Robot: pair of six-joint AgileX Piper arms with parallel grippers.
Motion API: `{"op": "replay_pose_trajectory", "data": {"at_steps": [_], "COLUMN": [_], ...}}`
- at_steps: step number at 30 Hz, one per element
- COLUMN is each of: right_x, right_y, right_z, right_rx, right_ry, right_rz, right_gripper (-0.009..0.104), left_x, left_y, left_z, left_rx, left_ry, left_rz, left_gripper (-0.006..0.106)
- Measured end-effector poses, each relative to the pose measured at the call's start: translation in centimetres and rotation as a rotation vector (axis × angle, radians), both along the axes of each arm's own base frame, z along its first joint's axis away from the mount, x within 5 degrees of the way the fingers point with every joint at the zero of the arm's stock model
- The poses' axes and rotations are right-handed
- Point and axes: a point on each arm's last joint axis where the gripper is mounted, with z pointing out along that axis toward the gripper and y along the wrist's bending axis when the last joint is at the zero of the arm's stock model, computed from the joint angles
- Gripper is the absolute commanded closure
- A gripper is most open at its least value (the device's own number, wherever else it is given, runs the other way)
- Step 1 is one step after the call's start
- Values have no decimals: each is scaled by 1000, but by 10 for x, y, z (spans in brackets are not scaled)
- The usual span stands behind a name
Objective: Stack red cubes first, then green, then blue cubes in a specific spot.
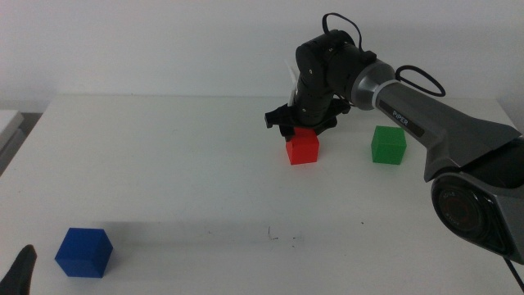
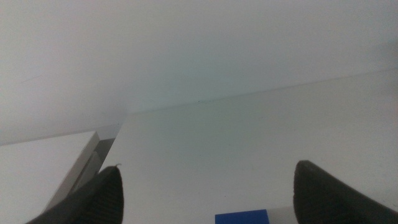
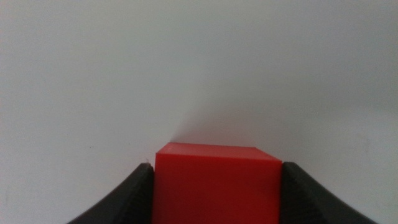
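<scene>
The red cube (image 1: 303,150) sits on the white table at the back middle. My right gripper (image 1: 302,131) comes down on it from above, and its jaws press both sides of the red cube (image 3: 214,186) in the right wrist view. The green cube (image 1: 388,145) stands to the right of it, apart. The blue cube (image 1: 83,251) sits at the front left. My left gripper (image 2: 208,171) waits open and empty at the front left corner, with the top of the blue cube (image 2: 242,217) just ahead of it. The marked spot (image 1: 280,238) shows as small dark specks at the front middle.
The table's left edge (image 1: 20,135) runs beside a grey ledge at the far left. The right arm's grey link (image 1: 434,123) stretches over the table's right side behind the green cube.
</scene>
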Motion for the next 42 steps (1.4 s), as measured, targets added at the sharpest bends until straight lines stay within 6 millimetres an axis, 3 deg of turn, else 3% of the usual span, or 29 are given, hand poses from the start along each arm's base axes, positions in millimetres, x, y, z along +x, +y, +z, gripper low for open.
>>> {"op": "replay_pose_trajectory", "data": {"at_steps": [2, 5, 8, 12, 16, 20, 24, 30, 42], "right_x": [-1, -4, -14, -48, -97, -136, -155, -155, -147], "right_y": [0, -3, -4, 6, 17, 25, 26, 30, 37], "right_z": [0, 5, 31, 78, 88, 63, 34, 14, 7], "right_rx": [-4, -10, -30, -28, -33, -33, 8, 36, 38], "right_ry": [8, 34, 10, -46, -18, 25, 45, 29, 18], "right_rz": [-3, -28, -46, -46, -65, -95, -156, -218, -241], "right_gripper": [98, 98, 98, 98, 98, 98, 98, 97, 96], "left_x": [0, 0, 0, 0, 0, 0, 0, 0, 0], "left_y": [0, 0, 0, 0, 0, 0, 0, 0, 0], "left_z": [0, 0, 0, 0, 0, 0, 0, 0, 0], "left_rx": [0, 0, 0, 0, 0, 0, 0, 0, 0], "left_ry": [0, 0, 0, 0, 0, 0, 0, 0, 0], "left_rz": [0, 0, 0, 0, 0, 0, 0, 0, 0], "left_gripper": [7, 7, 7, 7, 7, 7, 7, 7, 7]}}
